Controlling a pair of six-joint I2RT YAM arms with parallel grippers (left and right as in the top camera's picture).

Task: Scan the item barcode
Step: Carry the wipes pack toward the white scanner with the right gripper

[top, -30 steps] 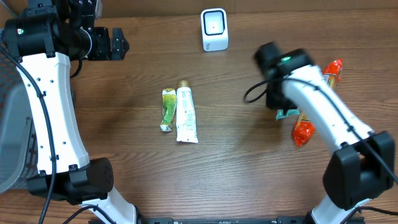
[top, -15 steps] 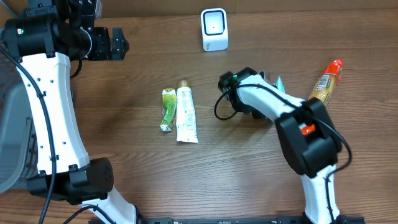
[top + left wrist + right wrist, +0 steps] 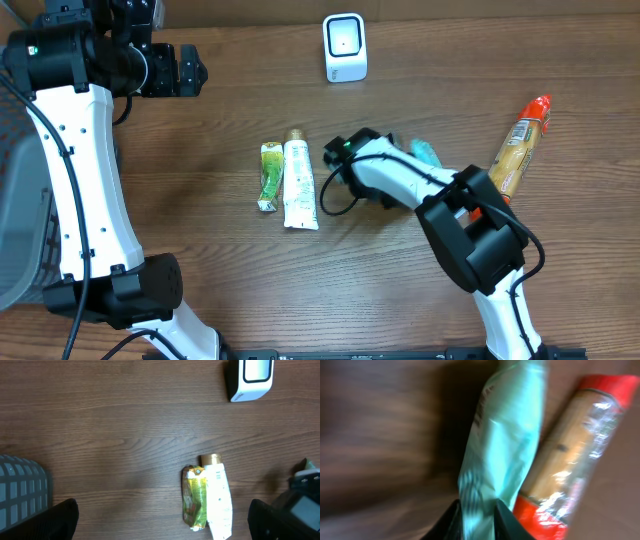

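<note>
My right gripper (image 3: 477, 515) is opening to let go of a teal packet (image 3: 507, 440), with a dark finger on each side of its lower end; the view is blurred. From overhead the packet (image 3: 425, 152) sticks out beside the right arm near the table's middle. The white barcode scanner (image 3: 345, 47) stands at the back centre and also shows in the left wrist view (image 3: 250, 377). My left gripper (image 3: 160, 520) hangs open high over the back left, nothing between its fingers.
A green packet (image 3: 270, 175) and a white tube (image 3: 299, 183) lie side by side left of centre. An orange-and-red packet (image 3: 520, 145) lies at the right. A grey basket (image 3: 20, 230) sits off the left edge.
The right arm has swung left from beside the orange-and-red packet to the table's middle, carrying the teal packet. The left arm has not moved.
</note>
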